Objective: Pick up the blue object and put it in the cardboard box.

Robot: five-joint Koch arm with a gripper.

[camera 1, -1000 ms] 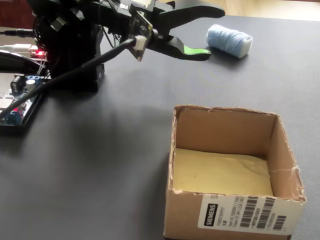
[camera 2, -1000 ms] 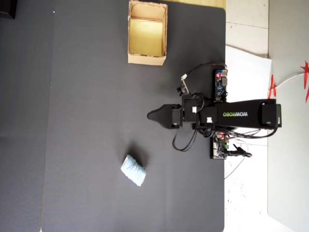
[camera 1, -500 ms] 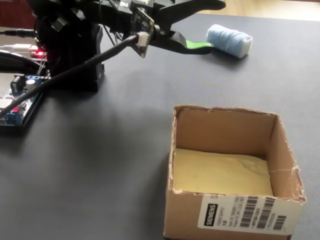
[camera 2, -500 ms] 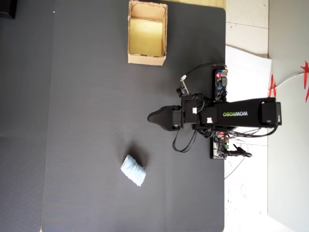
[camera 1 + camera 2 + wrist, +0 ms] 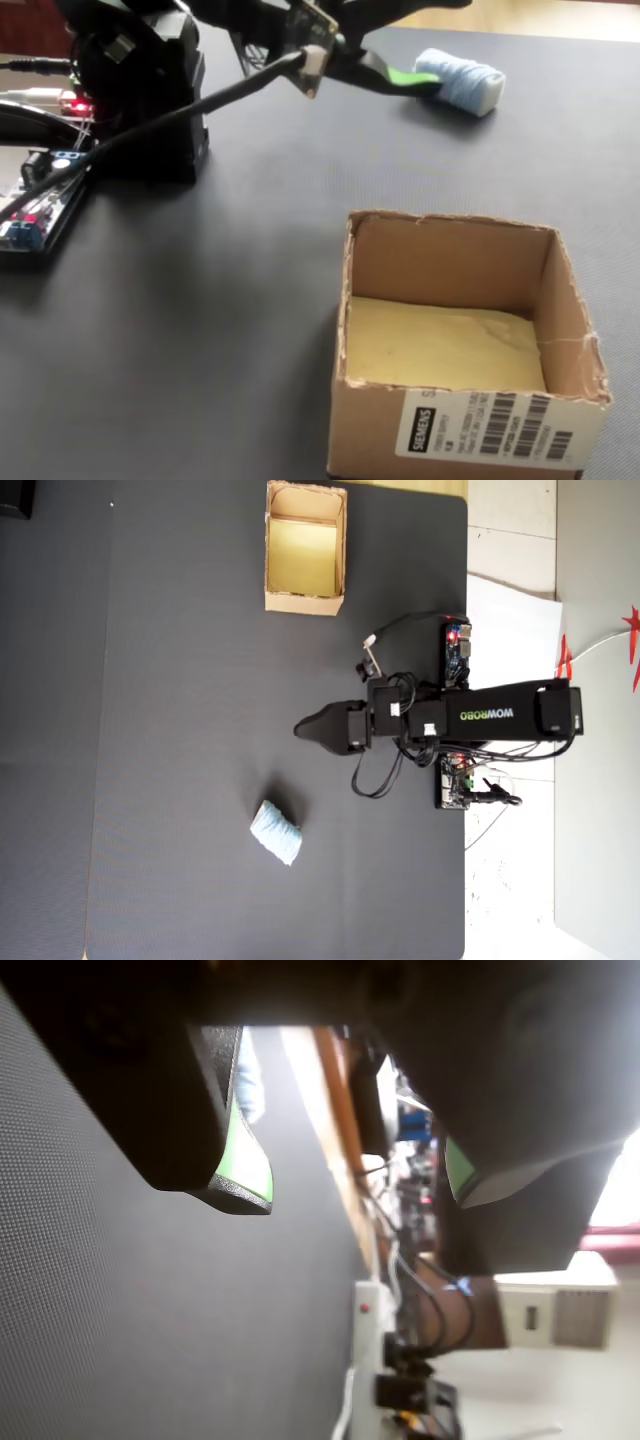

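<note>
From the wrist view the fingers point(image 5: 355, 1185) stand apart, while overhead they merge above the mat point(image 5: 180, 780).

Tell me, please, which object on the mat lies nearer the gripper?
The blue object; the gripper is closer to it than to the cardboard box.

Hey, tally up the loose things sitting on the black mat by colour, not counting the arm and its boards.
Light blue: 1, the blue object
Tan-brown: 1, the cardboard box, with nothing in it
Total: 2
</note>
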